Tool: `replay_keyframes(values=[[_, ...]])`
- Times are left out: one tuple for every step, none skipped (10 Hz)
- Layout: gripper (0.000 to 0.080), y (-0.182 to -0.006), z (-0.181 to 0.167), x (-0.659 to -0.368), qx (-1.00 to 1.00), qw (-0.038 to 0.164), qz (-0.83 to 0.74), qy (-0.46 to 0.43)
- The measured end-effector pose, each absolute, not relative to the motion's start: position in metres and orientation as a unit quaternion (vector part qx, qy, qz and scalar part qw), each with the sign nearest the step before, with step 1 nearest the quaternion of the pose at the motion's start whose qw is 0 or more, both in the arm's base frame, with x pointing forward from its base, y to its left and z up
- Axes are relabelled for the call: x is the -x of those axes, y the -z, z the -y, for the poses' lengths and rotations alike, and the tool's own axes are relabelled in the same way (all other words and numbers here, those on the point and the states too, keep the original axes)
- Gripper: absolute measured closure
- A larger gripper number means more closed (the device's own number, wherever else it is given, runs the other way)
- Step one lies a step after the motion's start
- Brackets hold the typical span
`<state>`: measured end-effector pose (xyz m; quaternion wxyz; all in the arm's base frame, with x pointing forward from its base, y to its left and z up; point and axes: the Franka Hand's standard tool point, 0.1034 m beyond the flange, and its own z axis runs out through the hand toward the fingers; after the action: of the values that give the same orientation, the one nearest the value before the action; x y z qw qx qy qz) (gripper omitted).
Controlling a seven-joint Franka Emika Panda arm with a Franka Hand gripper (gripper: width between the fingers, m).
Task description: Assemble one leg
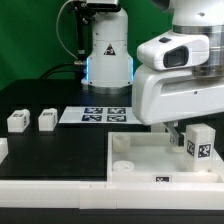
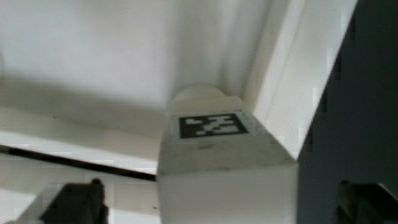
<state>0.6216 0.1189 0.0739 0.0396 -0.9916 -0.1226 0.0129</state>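
A leg [image 1: 200, 142], a stubby white block with a black-and-white tag, stands upright at the near right corner of the large white tray-like part [image 1: 140, 160]. My gripper [image 1: 196, 136] straddles this leg from above. In the wrist view the leg [image 2: 217, 150] runs between the two dark fingers [image 2: 75, 205], with a gap showing on each side, so the jaws are open around it. Its far end meets the tray's corner [image 2: 267, 60]. Two more legs [image 1: 18, 121] [image 1: 47, 120] lie on the black table at the exterior view's left.
The marker board [image 1: 95, 114] lies flat behind the tray, in front of the arm's base [image 1: 105, 55]. Another white part [image 1: 3, 150] shows at the left edge of the exterior view. The tray's raised rim [image 1: 112, 150] borders the leg's corner.
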Motion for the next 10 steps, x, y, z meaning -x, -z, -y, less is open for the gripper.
replay_keyframes(values=[[0.0280, -0.0736, -0.1188, -0.6215, 0.992, 0.040, 0.123, -0.013], [0.0419, -0.0735, -0.1188, -0.6215, 0.992, 0.040, 0.123, -0.013], [0.0419, -0.0735, -0.1179, -0.6217, 0.992, 0.039, 0.122, -0.013], [0.0508, -0.0735, -0.1172, -0.6218, 0.993, 0.039, 0.110, -0.014], [0.0508, -0.0734, -0.1168, -0.6218, 0.994, 0.038, 0.105, -0.014], [0.0508, -0.0734, -0.1168, -0.6218, 0.994, 0.038, 0.105, -0.014], [0.0508, -0.0734, -0.1168, -0.6218, 0.994, 0.038, 0.102, -0.014], [0.0508, -0.0733, -0.1168, -0.6213, 0.999, 0.037, 0.009, -0.017], [0.0508, -0.0733, -0.1168, -0.6213, 0.997, 0.033, -0.067, -0.020], [0.0508, -0.0734, -0.1166, -0.6207, 0.990, 0.030, -0.137, -0.024]])
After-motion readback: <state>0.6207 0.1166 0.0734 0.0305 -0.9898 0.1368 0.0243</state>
